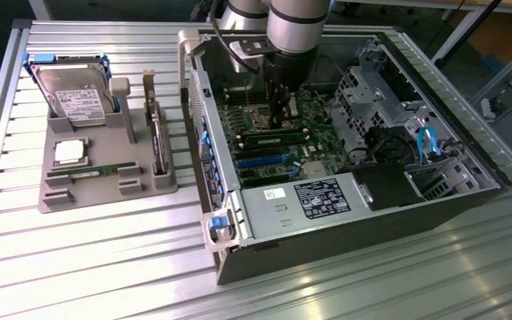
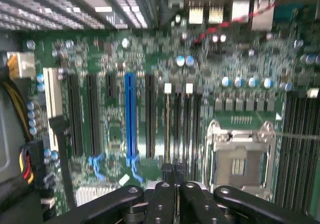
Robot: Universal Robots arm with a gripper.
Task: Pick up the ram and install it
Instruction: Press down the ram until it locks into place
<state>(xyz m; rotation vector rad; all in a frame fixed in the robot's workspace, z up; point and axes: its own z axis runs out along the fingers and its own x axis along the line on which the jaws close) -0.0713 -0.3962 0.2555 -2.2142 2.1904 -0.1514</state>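
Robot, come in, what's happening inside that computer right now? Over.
Tool down inside the computer case, over the mainboard. Memory stick in slot right beneath it. Another stick on grey tray. Nothing seen blocking.

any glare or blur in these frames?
Exterior view: strong glare on the slatted metal table near the front, computer case interior darker. Wrist view: motherboard soft and blurred, the end effector is sharper.
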